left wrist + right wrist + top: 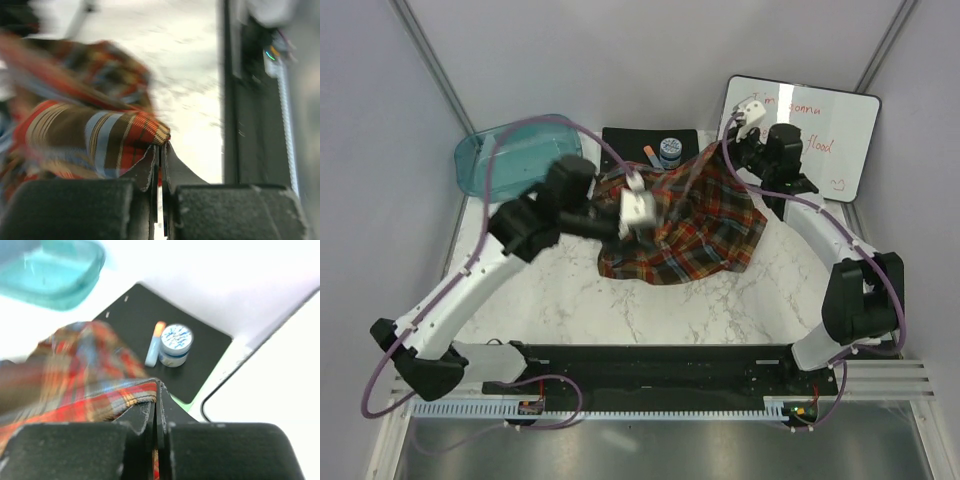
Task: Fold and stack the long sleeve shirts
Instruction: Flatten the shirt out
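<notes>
Plaid shirt [712, 236] — pinched, left claw [160, 155], right claw [157, 392]

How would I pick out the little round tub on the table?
At the far edge of the marble table, between the teal bin and the whiteboard, lies a black mat. The tub stands on it, behind the plaid shirt, beside a pen; it alone is round, with a blue-speckled lid.

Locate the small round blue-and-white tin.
In the top view the tin sits at the far middle of the table, on the black mat, next to an orange-tipped tube and just beyond the plaid shirt.
</notes>
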Action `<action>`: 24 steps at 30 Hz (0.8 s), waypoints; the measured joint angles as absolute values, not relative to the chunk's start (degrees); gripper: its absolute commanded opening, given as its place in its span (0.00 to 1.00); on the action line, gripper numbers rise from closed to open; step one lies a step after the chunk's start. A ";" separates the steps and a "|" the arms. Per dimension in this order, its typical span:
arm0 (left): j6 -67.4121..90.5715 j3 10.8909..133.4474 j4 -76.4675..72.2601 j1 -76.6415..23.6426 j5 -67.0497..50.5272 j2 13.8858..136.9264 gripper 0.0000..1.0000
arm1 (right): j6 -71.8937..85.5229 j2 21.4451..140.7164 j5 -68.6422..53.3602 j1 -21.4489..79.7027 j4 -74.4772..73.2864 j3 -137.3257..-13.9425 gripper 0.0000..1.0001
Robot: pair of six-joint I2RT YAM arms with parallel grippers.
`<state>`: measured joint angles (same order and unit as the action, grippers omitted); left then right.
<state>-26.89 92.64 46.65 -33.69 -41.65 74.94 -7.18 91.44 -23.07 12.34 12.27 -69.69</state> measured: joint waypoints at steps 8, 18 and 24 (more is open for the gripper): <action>-33.91 77.47 50.30 -51.27 -36.42 75.24 0.74 | -2.96 83.40 -28.58 7.20 6.55 -68.73 0.00; -34.81 68.14 29.82 -24.10 -28.36 87.20 0.73 | -2.85 77.52 -32.97 6.09 1.26 -63.83 0.00; -38.00 68.27 22.46 -24.21 -24.10 102.54 0.23 | -2.11 77.38 -33.52 5.76 -0.36 -63.20 0.00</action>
<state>-38.00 68.27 22.46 -24.21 -24.10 102.54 -2.11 77.38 -33.52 5.76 -0.36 -63.20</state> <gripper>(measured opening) 0.595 0.011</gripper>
